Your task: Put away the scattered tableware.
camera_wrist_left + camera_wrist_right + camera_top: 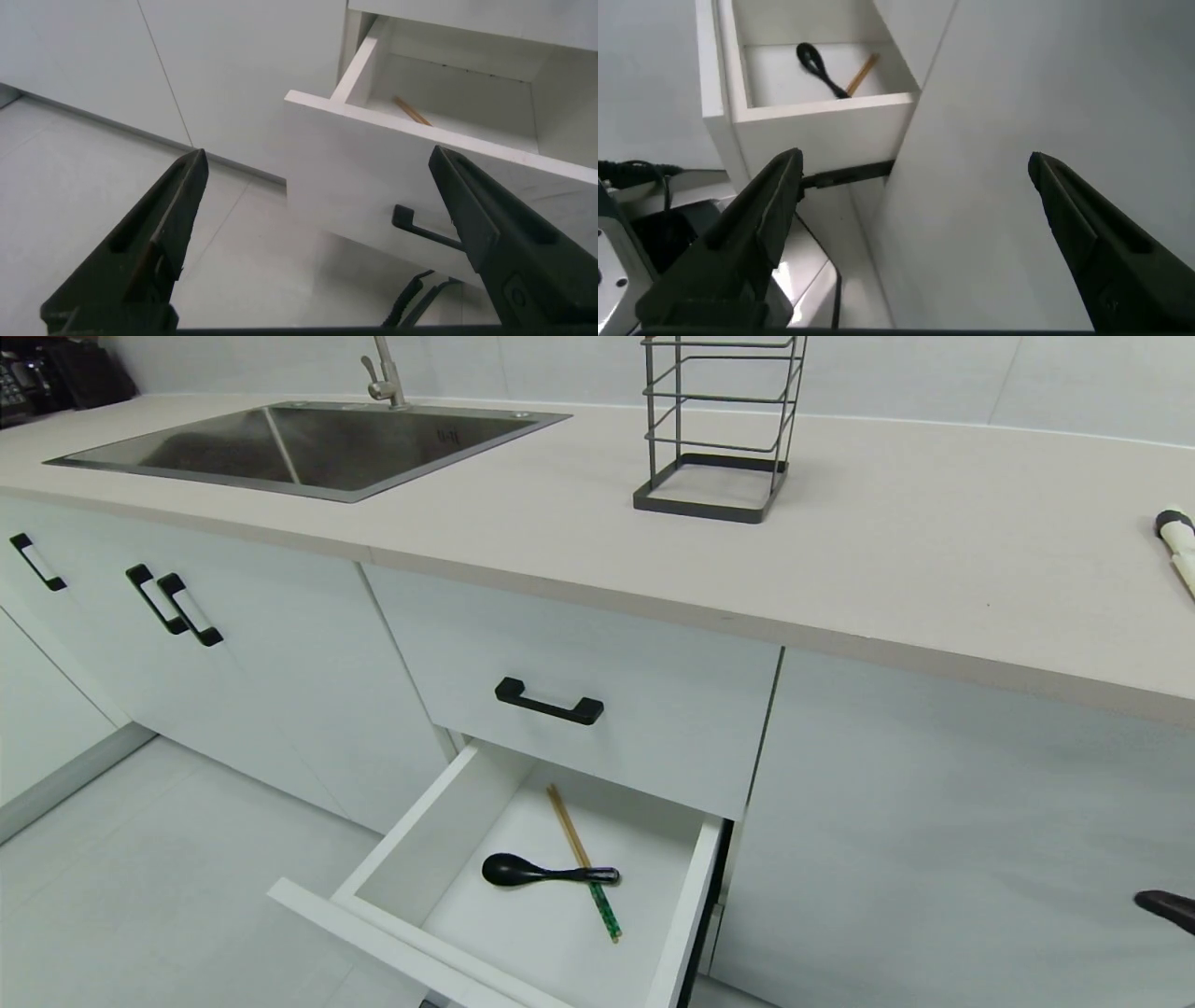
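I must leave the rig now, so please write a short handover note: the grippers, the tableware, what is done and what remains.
Left gripper: open, empty, low before the white open drawer.
Right gripper: open, empty, beside that drawer.
Black spoon and wooden green-tipped chopsticks lie in the drawer, the spoon handle crossing the chopsticks.
Done: those two stored.
Left: probably the cream-and-black utensil at the right edge of the beige countertop; then shut the drawer.

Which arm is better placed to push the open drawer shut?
Left, probably: the left gripper, open, faces the drawer front and its handle head-on; the right gripper views it from the side.
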You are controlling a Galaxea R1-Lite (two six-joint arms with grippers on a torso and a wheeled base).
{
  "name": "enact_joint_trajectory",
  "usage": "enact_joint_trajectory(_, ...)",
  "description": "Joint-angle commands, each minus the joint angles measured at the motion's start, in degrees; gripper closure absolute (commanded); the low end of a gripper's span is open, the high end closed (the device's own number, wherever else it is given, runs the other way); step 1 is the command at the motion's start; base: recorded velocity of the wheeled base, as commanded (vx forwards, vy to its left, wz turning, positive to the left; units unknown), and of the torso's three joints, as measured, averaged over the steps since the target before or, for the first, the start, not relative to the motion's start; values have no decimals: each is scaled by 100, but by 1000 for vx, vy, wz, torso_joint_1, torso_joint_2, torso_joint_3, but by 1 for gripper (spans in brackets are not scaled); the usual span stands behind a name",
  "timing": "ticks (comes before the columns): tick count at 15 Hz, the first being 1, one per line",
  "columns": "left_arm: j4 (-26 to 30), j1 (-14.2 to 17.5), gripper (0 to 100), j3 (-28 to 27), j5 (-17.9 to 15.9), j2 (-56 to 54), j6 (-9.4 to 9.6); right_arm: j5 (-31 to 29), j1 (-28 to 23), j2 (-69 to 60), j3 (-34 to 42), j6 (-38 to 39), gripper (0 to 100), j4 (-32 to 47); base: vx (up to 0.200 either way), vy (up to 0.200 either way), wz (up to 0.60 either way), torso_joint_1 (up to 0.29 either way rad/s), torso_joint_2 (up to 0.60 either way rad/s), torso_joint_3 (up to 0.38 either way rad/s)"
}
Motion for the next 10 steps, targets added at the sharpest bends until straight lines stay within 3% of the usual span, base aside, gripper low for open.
enact_joint_trajectory(1,-1,2,0,0,8,0,-4,-471,-304,-1270,181,-45,0,-6,0,0,0,0,0,0)
enact_joint_trajectory(3,-1,2,0,0,-1,0,23,-928,-1095,-2176,181,-397,0,91,0,0,0,0,0,0)
enact_joint_trajectory(6,-1,2,0,0,-1,0,-4,-937,-2070,-3169,154,-423,0,812,0,0,0,0,0,0)
enact_joint_trajectory(8,-1,2,0,0,-1,0,-4,-928,-2580,-3784,14,-414,0,1603,0,0,0,0,0,0)
enact_joint_trajectory(10,-1,2,0,0,-1,0,-4,-928,-2703,-3784,-320,-432,0,1805,0,0,0,0,0,0)
